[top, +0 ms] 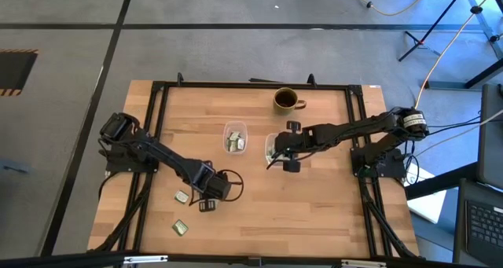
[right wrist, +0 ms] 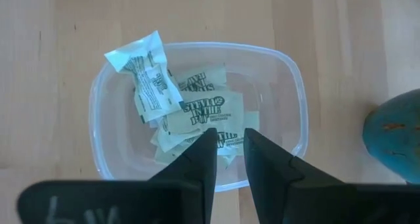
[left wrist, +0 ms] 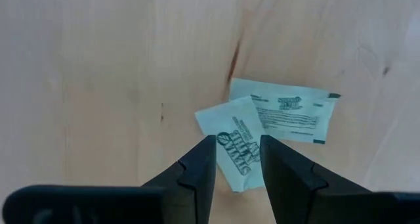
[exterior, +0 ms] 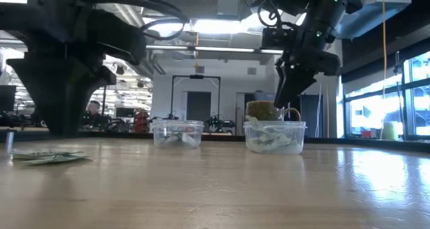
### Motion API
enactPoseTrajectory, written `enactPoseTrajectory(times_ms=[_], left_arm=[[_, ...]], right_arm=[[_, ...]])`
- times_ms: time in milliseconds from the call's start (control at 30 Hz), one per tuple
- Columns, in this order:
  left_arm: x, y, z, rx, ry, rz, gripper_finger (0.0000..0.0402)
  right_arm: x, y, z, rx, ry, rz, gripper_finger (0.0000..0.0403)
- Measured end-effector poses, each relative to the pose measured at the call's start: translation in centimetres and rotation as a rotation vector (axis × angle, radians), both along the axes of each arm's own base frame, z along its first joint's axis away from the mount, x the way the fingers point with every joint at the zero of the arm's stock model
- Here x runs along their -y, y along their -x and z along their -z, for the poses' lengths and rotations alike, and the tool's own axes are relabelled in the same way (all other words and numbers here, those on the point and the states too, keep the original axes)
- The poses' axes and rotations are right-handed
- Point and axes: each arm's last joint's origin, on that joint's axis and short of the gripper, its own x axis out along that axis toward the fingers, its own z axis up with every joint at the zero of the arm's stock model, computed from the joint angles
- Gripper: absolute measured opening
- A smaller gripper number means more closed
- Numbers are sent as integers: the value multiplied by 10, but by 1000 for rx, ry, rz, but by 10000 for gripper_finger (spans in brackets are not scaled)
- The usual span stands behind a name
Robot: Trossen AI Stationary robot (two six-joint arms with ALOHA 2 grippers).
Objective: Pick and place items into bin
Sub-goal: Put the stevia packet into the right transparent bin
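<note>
**Two Tubs of Packets, Two Arms at Work**

Two clear plastic tubs sit on the wooden table point(top: 314, 221). The first tub point(top: 235, 137) has a few packets in it. The second tub point(right wrist: 197, 112) holds a bigger pile of pale green packets point(right wrist: 197, 115) with dark print on them (one packet point(right wrist: 141, 69) leans up on the rim). A green mug point(top: 286, 100) stands near the far edge, behind the tubs.

The right gripper point(right wrist: 228, 152) hangs just over the second tub. Its fingers are a little way apart and hold nothing.

The left gripper point(left wrist: 237, 159) is low over two packets point(left wrist: 279, 109) that lie flat on the wood, one partly on top of the other. Its fingers are a little way apart, just above the top packet, not squeezing it. Two more packets point(top: 181, 212) lie near the left arm.
</note>
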Motion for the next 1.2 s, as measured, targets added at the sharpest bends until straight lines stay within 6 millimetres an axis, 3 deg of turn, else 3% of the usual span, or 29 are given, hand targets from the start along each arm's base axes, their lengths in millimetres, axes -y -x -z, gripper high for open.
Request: enactPoseTrajectory(times_ms=[467,900,1200], left_arm=[[5,-4,30,-121,3,-19,108],[5,-4,30,-126,14,-16,51],[-1,0,20,-119,13,31,38]], right_arm=[[0,0,0,2,1,-3,81],[0,0,0,2,2,-3,81],[-8,-5,-3,50,21,-72,81]])
